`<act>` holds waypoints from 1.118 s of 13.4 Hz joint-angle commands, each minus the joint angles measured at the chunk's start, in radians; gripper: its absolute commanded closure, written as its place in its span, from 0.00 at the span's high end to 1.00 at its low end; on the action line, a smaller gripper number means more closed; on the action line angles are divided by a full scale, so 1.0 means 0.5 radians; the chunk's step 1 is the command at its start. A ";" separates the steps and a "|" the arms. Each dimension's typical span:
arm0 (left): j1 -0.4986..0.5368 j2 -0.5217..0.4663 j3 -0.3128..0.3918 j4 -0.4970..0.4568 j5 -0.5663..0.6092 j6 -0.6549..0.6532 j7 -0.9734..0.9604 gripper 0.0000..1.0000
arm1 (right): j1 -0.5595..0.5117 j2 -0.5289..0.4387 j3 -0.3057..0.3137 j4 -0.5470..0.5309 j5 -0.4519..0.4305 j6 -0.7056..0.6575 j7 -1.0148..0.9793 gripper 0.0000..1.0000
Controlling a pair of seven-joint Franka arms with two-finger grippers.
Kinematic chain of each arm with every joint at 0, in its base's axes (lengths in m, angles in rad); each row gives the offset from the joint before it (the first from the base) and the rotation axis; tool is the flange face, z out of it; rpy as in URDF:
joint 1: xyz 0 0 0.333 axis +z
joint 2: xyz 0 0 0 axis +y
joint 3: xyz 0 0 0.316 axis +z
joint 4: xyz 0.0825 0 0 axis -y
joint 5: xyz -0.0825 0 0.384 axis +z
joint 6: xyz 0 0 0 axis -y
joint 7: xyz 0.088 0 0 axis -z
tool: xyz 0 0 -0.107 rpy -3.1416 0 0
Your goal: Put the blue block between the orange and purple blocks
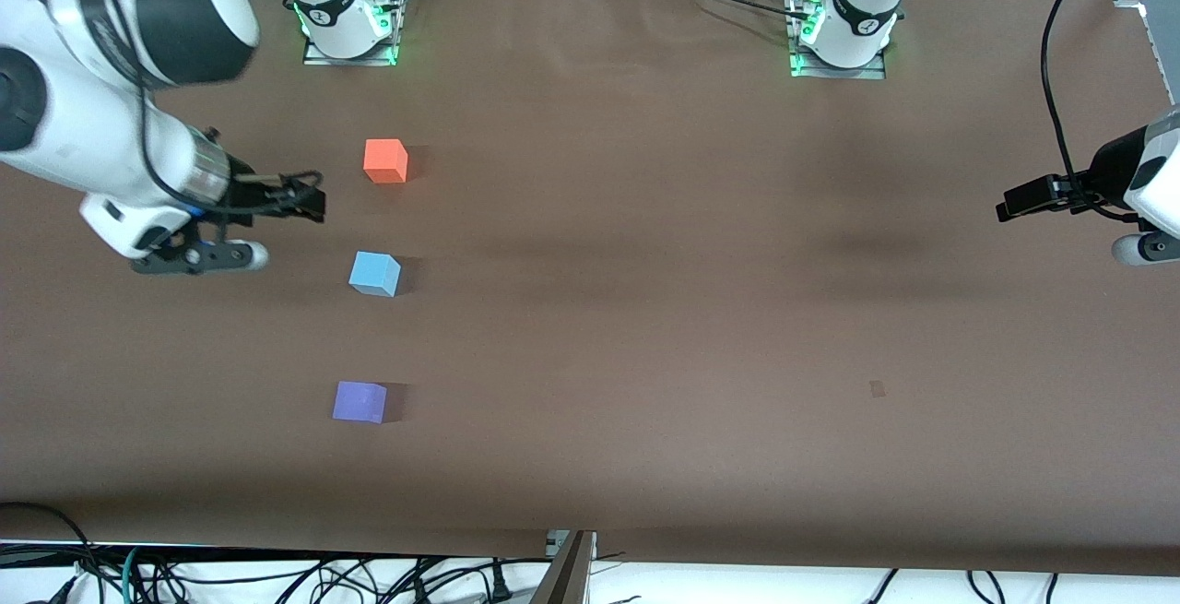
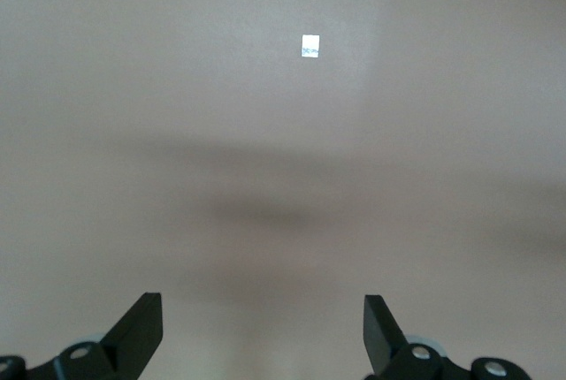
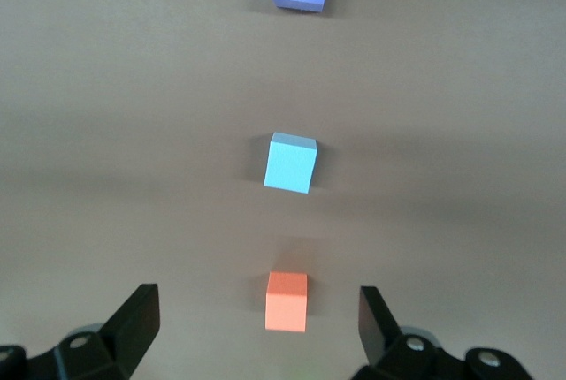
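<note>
With the blue block already set between the orange block and purple block, both empty, open tools, right tool and left tool, are best kept clear at the table's ends.

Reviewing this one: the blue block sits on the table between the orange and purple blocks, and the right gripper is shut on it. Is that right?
Not quite. The blue block does sit between the orange block and the purple block, but the right gripper is open and holds nothing, as the right wrist view shows. The left gripper waits open at its end of the table.
</note>
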 commanded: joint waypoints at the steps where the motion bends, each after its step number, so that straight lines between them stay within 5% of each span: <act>1: 0.017 0.029 -0.011 0.057 0.029 -0.035 0.037 1.00 | -0.018 -0.359 0.003 -0.343 -0.003 0.091 -0.032 0.99; 3: 0.017 0.029 -0.011 0.057 0.029 -0.035 0.037 1.00 | -0.162 -0.560 0.040 -0.550 -0.009 0.172 -0.035 0.99; 7: 0.017 0.029 -0.011 0.057 0.029 -0.035 0.037 1.00 | -0.230 -0.407 0.031 -0.284 -0.040 -0.070 -0.164 0.99; 15: 0.014 0.029 -0.011 0.060 0.023 -0.035 0.037 1.00 | -0.208 -0.397 0.040 -0.244 -0.233 -0.046 -0.146 1.00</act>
